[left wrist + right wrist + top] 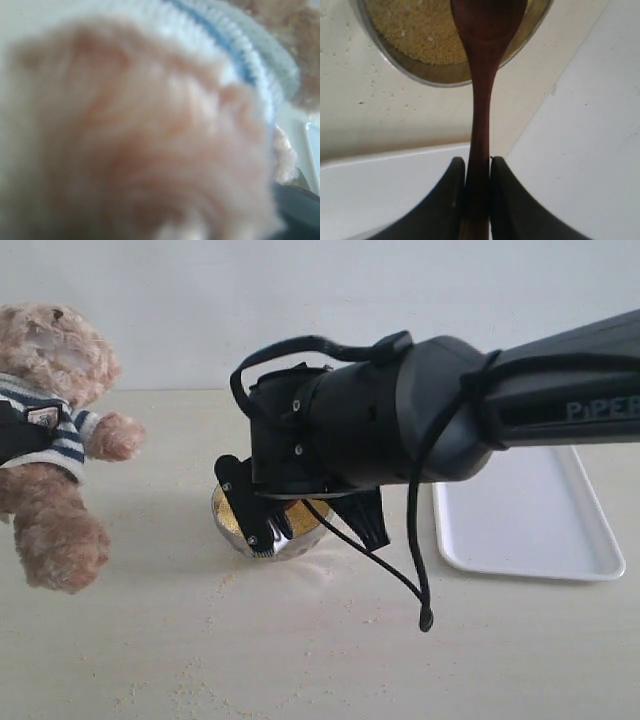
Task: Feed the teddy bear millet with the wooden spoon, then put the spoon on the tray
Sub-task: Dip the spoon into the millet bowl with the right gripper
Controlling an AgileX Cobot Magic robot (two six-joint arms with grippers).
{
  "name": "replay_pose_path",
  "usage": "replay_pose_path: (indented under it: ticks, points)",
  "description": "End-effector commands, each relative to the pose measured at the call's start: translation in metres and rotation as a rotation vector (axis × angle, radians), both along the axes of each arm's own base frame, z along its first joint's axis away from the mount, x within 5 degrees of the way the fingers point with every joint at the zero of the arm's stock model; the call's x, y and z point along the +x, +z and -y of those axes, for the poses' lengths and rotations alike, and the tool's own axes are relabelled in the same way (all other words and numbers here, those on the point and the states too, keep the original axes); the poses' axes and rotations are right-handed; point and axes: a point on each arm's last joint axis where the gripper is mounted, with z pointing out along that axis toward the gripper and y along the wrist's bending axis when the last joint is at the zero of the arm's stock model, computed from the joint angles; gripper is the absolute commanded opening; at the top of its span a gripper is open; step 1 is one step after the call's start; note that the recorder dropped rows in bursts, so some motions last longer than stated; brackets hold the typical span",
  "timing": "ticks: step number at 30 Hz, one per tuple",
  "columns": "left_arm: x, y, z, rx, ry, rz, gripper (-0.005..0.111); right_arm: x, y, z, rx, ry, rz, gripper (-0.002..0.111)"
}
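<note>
Bear (50, 440) is far left, its badge (43, 417) too small to read. Its fur fills the left wrist view, as the left gripper holds the bear. At centre, the right gripper (478, 167) clamps the spoon (482, 100) over millet (415, 30) in the bowl (300, 538). The arm (540, 390) reads "PiPER". The tray (530, 525) lies right.

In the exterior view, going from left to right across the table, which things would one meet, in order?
teddy bear → metal bowl of millet → tray
</note>
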Motion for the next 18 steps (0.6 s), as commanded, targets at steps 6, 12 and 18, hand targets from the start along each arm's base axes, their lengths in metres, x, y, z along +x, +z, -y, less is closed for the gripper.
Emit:
replay_pose_path:
  ticks: [6,12,18]
  points:
    - [0.002,0.005,0.001,-0.021,-0.007,0.024,0.005,0.006,-0.005,0.001,-0.011,-0.023,0.041,0.0]
    - [0.002,0.005,0.001,-0.023,-0.009,0.025,0.005,0.011,-0.009,0.004,-0.018,-0.047,0.044,0.0]
    - [0.002,0.005,0.001,-0.023,-0.009,0.025,0.005,0.007,-0.017,-0.002,-0.024,-0.035,0.031,0.0]
